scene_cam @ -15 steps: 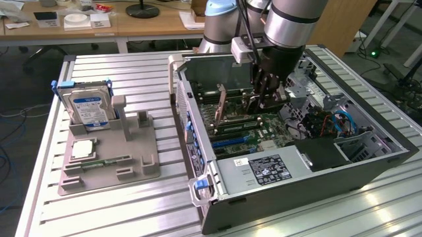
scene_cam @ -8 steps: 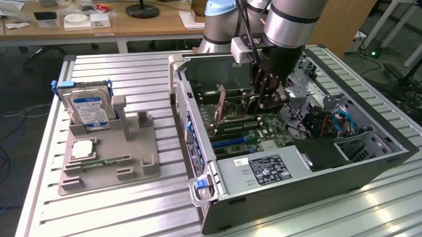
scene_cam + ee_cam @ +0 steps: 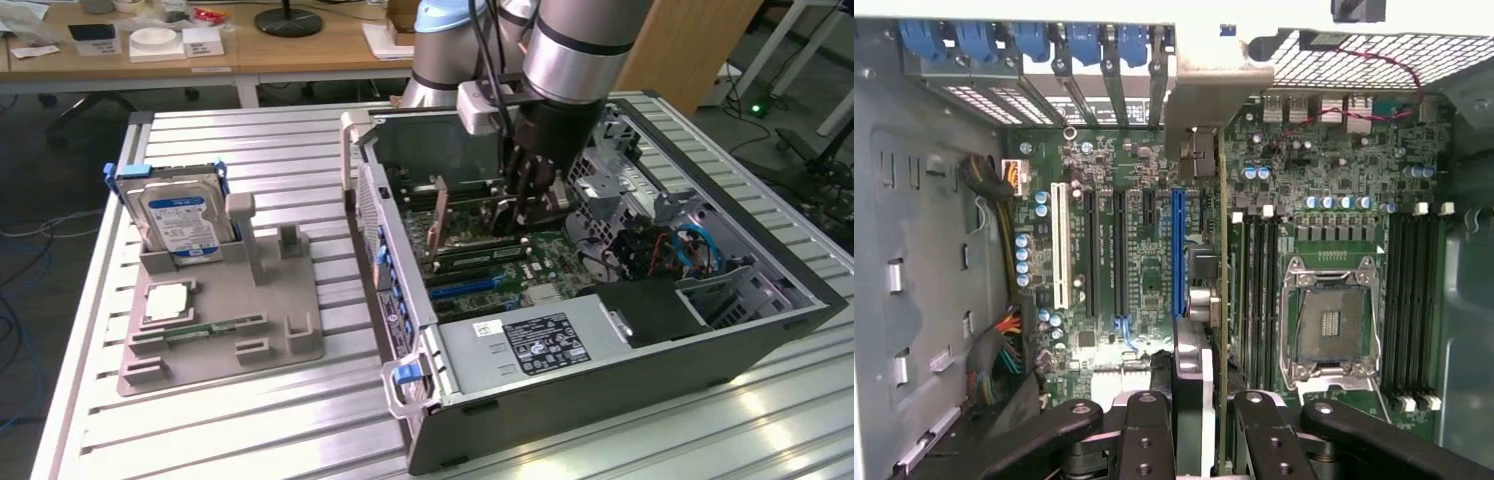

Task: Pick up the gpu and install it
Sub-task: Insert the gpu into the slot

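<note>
The open computer case [image 3: 574, 395] takes the centre and right of the exterior view, with a grey parts stand [image 3: 267, 300] and its hard drive [image 3: 180, 215] at left. Inside the case, the gripper [image 3: 523, 205] clamps the gpu [image 3: 1194, 375] edge-on over the motherboard [image 3: 1124, 200], just beside the blue slot [image 3: 1177, 250].

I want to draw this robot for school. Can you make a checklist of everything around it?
surface: ribbed metal table with a grey tray on it.
job's things: gpu held edge-on inside the open case, over the motherboard.
clutter: hard drive, chip and memory stick on the tray.
grippers: gripper shut on the gpu.
cables: coloured wires in the case.
surroundings: wooden desk behind.
</note>
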Robot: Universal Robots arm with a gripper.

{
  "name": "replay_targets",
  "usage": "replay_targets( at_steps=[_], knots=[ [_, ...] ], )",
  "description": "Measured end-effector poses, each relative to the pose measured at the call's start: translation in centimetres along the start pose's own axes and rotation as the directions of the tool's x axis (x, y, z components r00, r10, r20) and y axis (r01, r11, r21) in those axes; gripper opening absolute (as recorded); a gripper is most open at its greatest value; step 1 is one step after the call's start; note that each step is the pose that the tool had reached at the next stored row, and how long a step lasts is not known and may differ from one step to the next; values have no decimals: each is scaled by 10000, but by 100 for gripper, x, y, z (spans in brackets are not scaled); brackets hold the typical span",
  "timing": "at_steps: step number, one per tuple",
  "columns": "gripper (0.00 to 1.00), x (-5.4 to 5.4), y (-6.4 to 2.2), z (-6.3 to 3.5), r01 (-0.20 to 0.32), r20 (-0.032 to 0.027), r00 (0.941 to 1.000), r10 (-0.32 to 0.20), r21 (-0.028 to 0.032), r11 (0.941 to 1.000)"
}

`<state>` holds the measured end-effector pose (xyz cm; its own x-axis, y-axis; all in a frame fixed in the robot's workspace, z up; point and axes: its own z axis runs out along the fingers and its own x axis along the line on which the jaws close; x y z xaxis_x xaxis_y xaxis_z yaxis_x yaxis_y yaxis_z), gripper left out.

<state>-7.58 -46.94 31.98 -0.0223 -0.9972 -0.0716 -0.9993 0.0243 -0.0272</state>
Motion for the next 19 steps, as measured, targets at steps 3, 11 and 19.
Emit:
replay_targets(
  at_steps=[3,11,19],
  knots=[
    [28,15,2,43,-52,0,10000,52,-6,10000],
    [28,18,24,78,-351,-9,9994,351,16,9994],
    [28,26,45,135,-354,-39,9994,354,17,9994]
  ],
)
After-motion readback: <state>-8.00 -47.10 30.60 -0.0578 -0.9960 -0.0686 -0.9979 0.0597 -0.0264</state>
